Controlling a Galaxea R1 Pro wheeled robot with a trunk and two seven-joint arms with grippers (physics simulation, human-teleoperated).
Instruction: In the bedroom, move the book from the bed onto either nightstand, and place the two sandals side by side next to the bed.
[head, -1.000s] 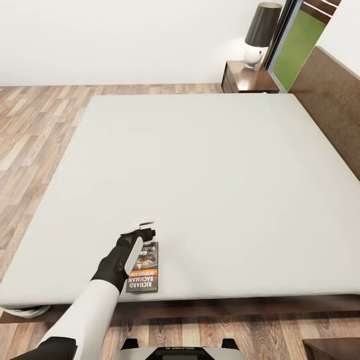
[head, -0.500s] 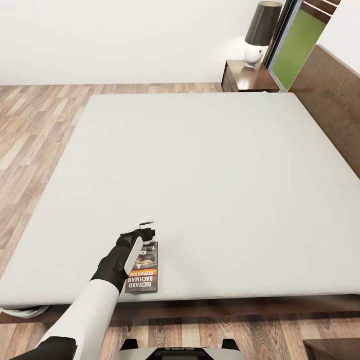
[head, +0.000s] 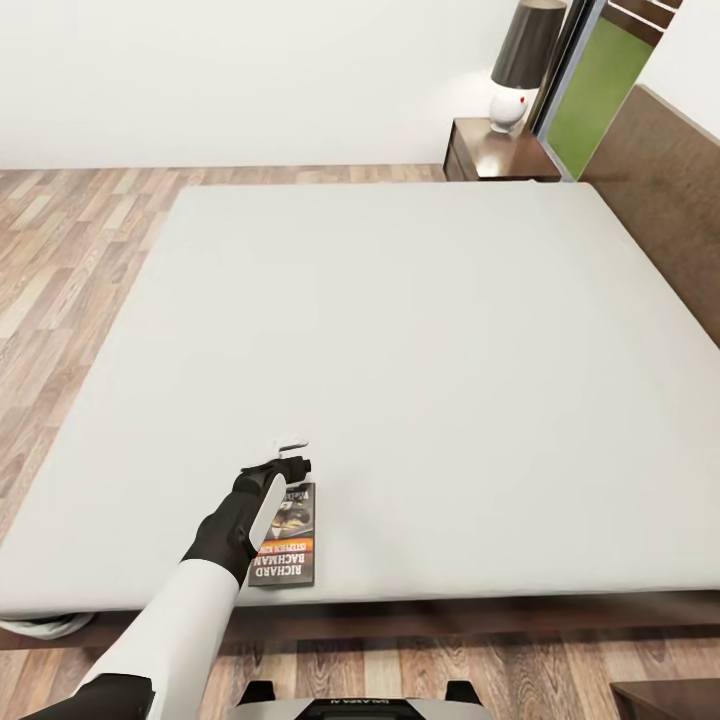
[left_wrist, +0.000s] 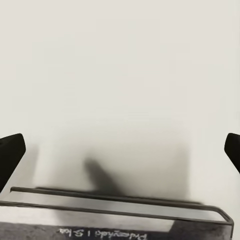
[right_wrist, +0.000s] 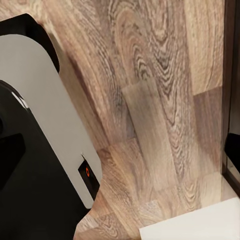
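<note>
On the pale grey-white mattress, the thin "RICHARD BACHMAN" paperback is half hidden by the spread left gripper.

The left hand and its forearm cover the far left part of the book. In the left wrist view the book is cut off, its lettering too blurred to read, and only fingertips show.
</note>
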